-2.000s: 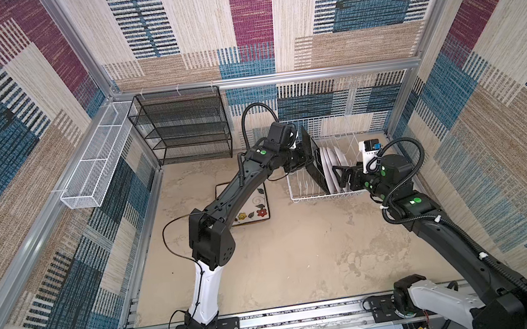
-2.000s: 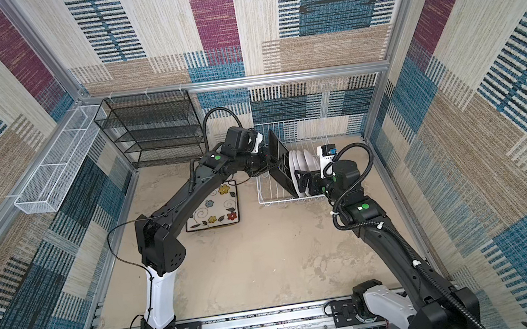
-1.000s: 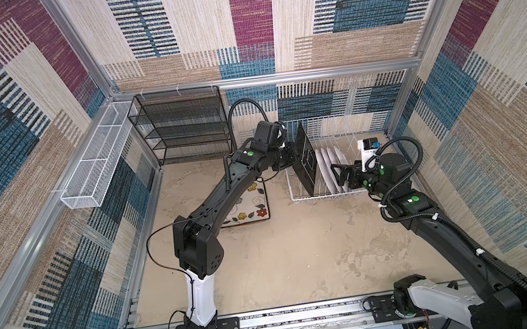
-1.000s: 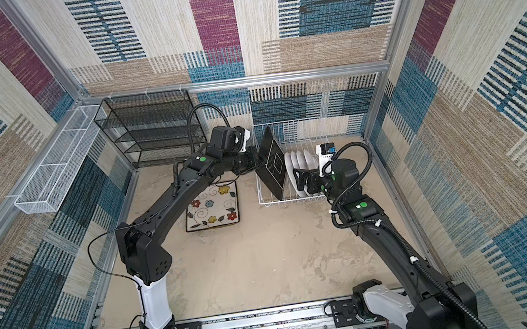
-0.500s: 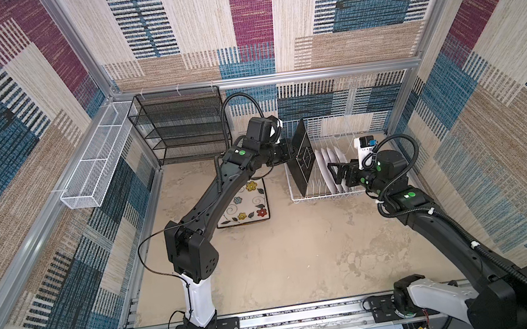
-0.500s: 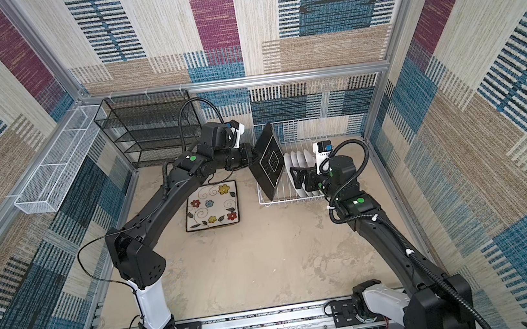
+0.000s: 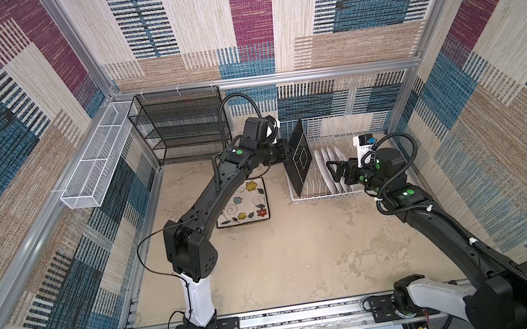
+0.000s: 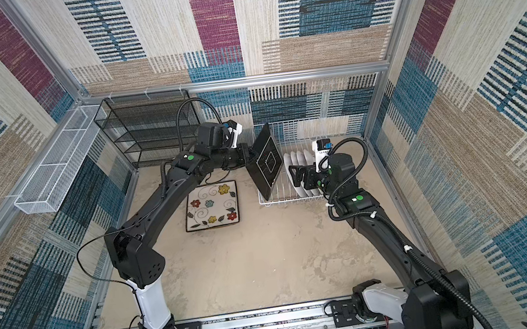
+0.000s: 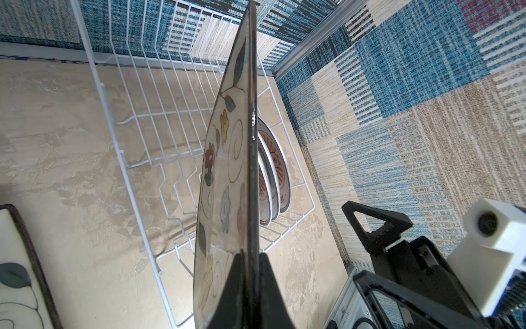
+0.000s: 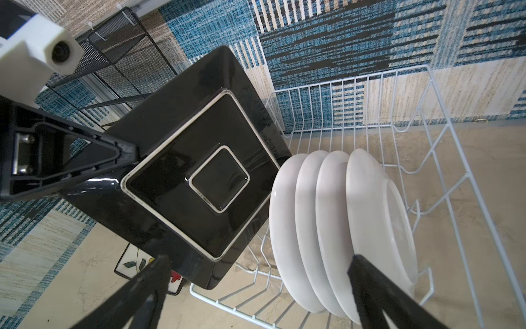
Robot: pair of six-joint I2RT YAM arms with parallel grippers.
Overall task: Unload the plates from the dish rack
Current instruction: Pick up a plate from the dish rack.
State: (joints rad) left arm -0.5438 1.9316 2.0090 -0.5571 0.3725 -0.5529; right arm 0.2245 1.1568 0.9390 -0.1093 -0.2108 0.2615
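My left gripper (image 7: 288, 155) is shut on one edge of a square plate (image 7: 302, 159), black-backed with a flowered cream face (image 9: 227, 171). It holds the plate upright, on edge, above the left end of the white wire dish rack (image 7: 326, 195). Several round white plates (image 10: 327, 228) stand in a row at the rack's right end. My right gripper (image 10: 259, 259) is open just in front of them, its fingers on either side of the row and touching nothing. Another square flowered plate (image 7: 243, 204) lies face up on the table, left of the rack.
A black mesh shelf unit (image 7: 183, 127) stands at the back left. A long white mesh basket (image 7: 97, 167) hangs on the left wall rail. The rack's tall grid side (image 10: 341, 99) backs onto the rear wall. Patterned walls close in on three sides.
My left arm has carried the square plate up and to the left, out from among the rack's tines. My right gripper has shifted slightly toward the round plates and stayed open.
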